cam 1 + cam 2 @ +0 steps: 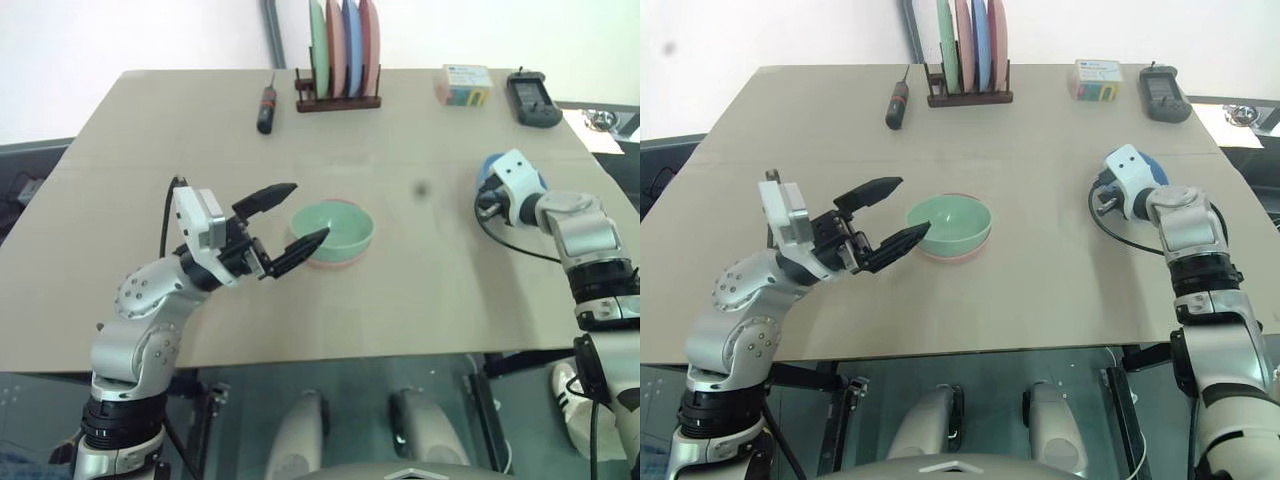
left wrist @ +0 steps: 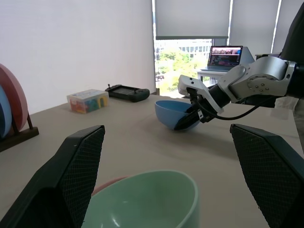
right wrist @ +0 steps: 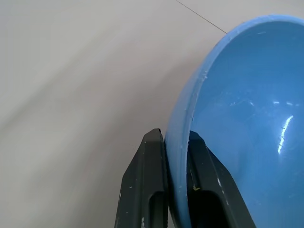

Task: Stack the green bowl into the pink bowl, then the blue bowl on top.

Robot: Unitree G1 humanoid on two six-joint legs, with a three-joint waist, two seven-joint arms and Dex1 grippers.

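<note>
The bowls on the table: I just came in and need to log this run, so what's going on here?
The robot is stacking bowls. The green bowl already sits nested in the pink bowl at the middle of the table. The right gripper is shut on the rim of the blue bowl, off to the right, tilting it. The left gripper hangs open just beside the stacked pair, holding nothing.

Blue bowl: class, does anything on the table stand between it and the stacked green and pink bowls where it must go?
Nothing visible does. The right gripper is shut on the blue bowl; bare table lies between it and the green bowl nested in the pink bowl. The open left gripper hovers on the stack's far side.
</note>
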